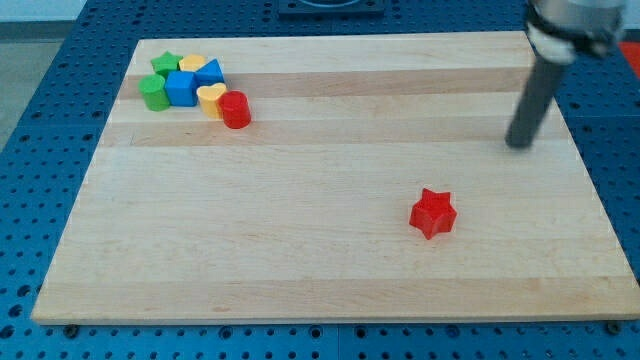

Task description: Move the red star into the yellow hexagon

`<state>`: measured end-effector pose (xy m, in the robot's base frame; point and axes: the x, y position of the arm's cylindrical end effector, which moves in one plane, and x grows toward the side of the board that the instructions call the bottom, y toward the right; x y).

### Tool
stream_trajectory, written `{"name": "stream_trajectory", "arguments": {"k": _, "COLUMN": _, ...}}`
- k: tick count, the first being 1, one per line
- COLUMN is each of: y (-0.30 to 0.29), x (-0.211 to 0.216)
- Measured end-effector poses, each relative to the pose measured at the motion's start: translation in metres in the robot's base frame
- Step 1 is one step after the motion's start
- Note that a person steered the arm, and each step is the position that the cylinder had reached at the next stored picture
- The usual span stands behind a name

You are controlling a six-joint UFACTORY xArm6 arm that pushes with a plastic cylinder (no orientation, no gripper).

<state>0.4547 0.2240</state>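
The red star (433, 213) lies alone on the wooden board (330, 260), right of the middle and toward the view's bottom. The yellow hexagon (192, 65) sits in a cluster of blocks at the view's top left, partly hidden behind a blue block. My tip (519, 144) stands on the board up and to the right of the red star, well apart from it and far from the cluster.
The cluster at the top left also holds a green star (165, 64), a green block (153, 92), a blue cube (181, 88), another blue block (210, 72), a yellow heart (210, 99) and a red cylinder (235, 110). A blue perforated table surrounds the board.
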Motion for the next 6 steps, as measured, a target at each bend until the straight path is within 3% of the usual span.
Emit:
{"name": "stream_trajectory", "arguments": {"k": 2, "y": 0.0, "x": 0.061}}
{"name": "stream_trajectory", "arguments": {"k": 6, "y": -0.052, "x": 0.096}}
